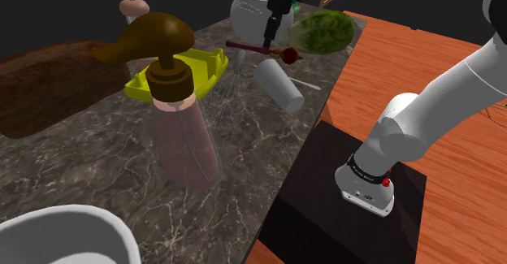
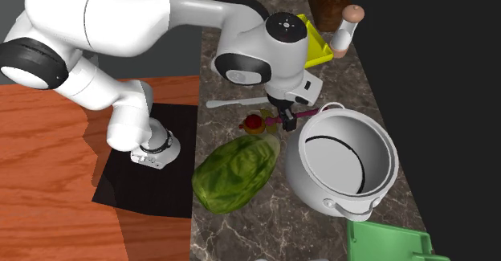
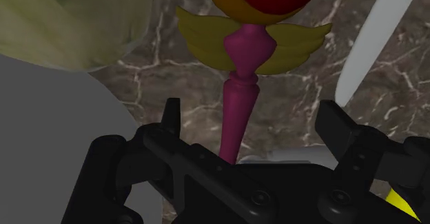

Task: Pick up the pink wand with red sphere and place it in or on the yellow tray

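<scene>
Pincer [image 3: 253, 116] open astride the pink wand [image 3: 241, 98], untouched, wrist vertical over the marble counter [image 3: 162, 74].

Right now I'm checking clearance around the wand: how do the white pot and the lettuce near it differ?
The pot is white and smooth; the lettuce is green and leafy. The pot stands upright, open and hollow; the lettuce lies as a closed lump. Both sit on the marble counter, near the wand.
</scene>
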Robot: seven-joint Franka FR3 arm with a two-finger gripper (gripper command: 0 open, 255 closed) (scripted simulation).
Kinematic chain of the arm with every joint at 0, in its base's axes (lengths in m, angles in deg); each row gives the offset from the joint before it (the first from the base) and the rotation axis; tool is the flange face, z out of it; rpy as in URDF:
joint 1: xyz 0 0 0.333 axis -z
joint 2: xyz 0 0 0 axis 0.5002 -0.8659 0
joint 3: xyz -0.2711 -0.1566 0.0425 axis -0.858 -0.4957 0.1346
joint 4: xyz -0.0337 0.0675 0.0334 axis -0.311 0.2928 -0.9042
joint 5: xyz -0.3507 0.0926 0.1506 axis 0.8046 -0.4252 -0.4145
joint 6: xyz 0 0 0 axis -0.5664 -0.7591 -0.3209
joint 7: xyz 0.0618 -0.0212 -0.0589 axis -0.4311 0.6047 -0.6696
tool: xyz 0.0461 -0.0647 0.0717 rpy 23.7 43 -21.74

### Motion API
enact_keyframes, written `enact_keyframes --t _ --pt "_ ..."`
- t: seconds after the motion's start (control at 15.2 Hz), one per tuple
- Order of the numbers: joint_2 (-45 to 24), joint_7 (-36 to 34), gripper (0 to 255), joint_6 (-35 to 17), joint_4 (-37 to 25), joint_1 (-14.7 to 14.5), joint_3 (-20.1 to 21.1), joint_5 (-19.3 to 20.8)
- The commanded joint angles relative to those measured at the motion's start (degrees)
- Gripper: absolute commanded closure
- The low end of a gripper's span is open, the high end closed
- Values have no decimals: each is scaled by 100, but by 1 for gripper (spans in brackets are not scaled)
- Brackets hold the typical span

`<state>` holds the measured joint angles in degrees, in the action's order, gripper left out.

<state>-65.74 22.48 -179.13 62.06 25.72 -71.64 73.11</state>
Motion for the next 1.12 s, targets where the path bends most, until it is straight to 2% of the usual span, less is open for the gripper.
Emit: enact_keyframes --t 0.0,0.4,0.46,0.99,1.06 --pt "-337 10 0 -102 92 -6 -7 -8" --pt "-337 9 0 -102 92 -11 -12 -7" --pt "-227 -22 255 -138 239 -18 10 0" --pt "-260 21 255 -175 242 -3 -16 1" --pt "-336 9 255 -102 93 -9 -10 -8"
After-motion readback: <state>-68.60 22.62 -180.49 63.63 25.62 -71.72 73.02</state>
